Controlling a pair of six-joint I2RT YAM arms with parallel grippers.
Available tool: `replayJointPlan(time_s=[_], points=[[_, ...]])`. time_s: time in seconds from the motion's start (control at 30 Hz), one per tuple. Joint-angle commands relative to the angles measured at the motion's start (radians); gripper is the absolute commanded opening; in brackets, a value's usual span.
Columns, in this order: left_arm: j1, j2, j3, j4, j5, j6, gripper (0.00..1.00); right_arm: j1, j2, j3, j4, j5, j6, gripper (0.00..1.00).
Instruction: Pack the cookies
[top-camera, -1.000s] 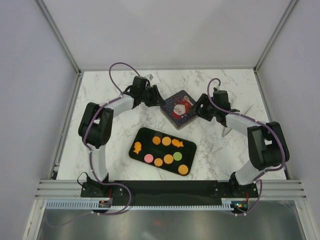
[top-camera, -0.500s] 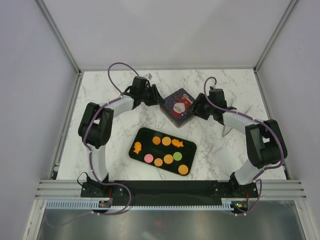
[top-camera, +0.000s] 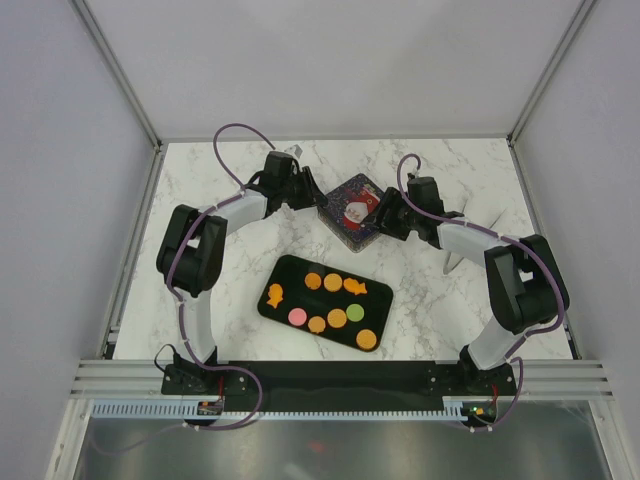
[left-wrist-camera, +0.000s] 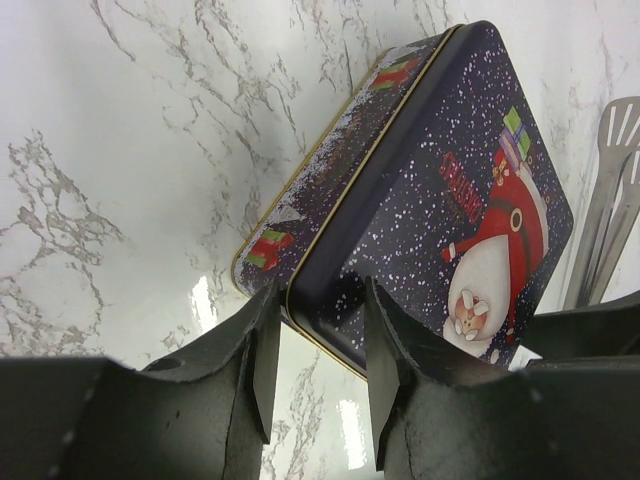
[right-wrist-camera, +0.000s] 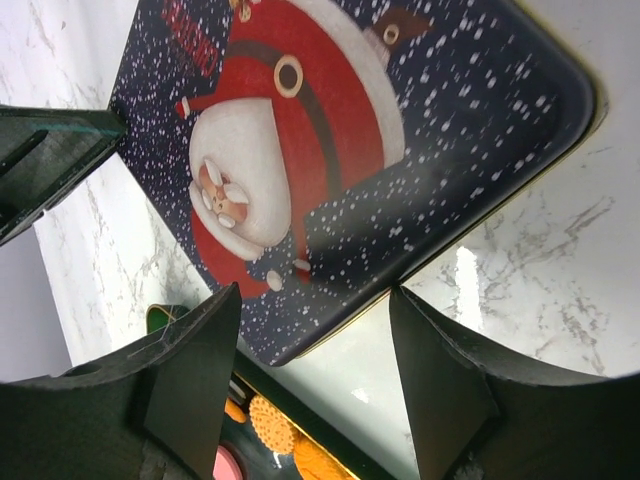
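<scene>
The cookies (top-camera: 333, 300), orange, pink and green rounds with two orange fish-like shapes, lie on a black tray (top-camera: 285, 272) in the middle. A dark blue square tin (top-camera: 350, 213) with a Santa lid stands behind it. My left gripper (top-camera: 315, 203) is open at the tin's left corner. In the left wrist view the corner (left-wrist-camera: 330, 290) sits between the tips of my gripper (left-wrist-camera: 322, 292). My right gripper (top-camera: 376, 220) is open at the tin's right side. In the right wrist view the gripper (right-wrist-camera: 313, 296) straddles the tin's edge (right-wrist-camera: 300, 180), with cookies (right-wrist-camera: 270, 415) below.
Metal tongs (top-camera: 452, 262) lie on the marble table to the right, behind my right arm, and show in the left wrist view (left-wrist-camera: 610, 200). Grey walls and frame rails (top-camera: 130, 250) close in the table on three sides.
My right gripper has moved left up to the tin's right side. The tin has shifted slightly left and back. My left gripper has barely moved.
</scene>
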Motion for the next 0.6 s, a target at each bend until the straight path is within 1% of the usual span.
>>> replayJointPlan(time_s=[0.0,0.2,0.37,0.57], points=[[-0.028,0.086,-0.032,-0.172,-0.021,0.027,0.02,0.04,0.032,0.042,0.113,-0.081,0.033,0.69],[-0.031,0.096,-0.029,-0.188,-0.024,0.025,0.02,0.088,0.063,0.051,0.112,-0.074,0.022,0.71],[-0.045,0.095,-0.04,-0.189,-0.028,0.014,0.02,0.125,0.092,0.068,0.078,-0.067,0.0,0.72],[-0.054,0.109,-0.032,-0.189,-0.027,0.014,0.02,0.137,0.131,0.063,0.066,-0.059,-0.021,0.74]])
